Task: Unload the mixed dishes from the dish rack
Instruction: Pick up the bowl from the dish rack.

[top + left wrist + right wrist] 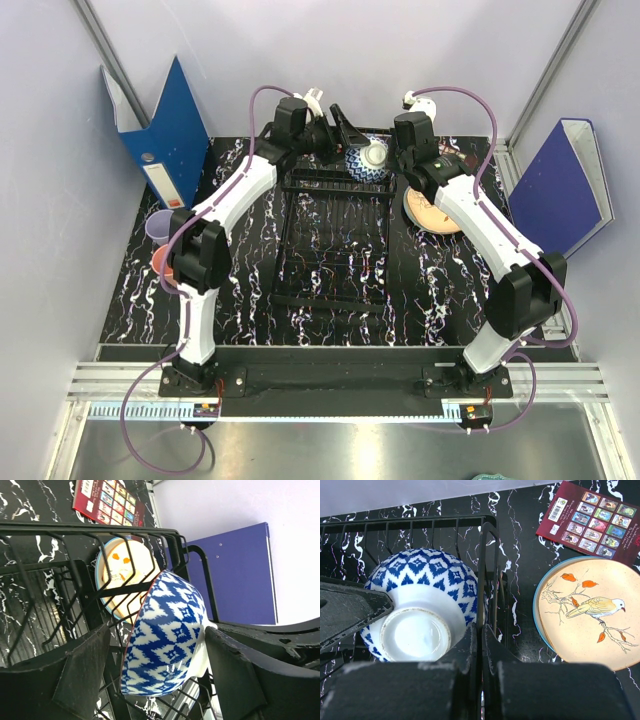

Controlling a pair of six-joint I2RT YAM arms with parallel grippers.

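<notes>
1. Now, the step in hand looks like the grasp of the blue-and-white patterned ceramic bowl. It lies tipped on its side at the 12 o'clock end of the black thin-wire dish rack, with its white foot ring turned toward my right arm.
2. My left pincer stands wide, one finger on each side of the bowl. It holds nothing yet.
3. My right pincer has its jaws closed on the rack's side wire. It hangs just beside the bowl, at the rack's 3 o'clock wall.
4. As I judge it, the next move is to close my left fingers on the bowl's curved wall. I then have to lift it clear of the wires without snagging.
5. The bowl is glazed, smooth and rounded, so it may slip. The rack is stiff, thin wire with open prongs.
6. A round cream plate painted with a bird and orange leaves lies flat on the black, white-veined table at the rack's 3 o'clock.
7. A lavender cup and a salmon-pink cup stand at the rack's 9 o'clock.
8. I see no other dish in the rack, so the unloading seems nearly done.
</notes>
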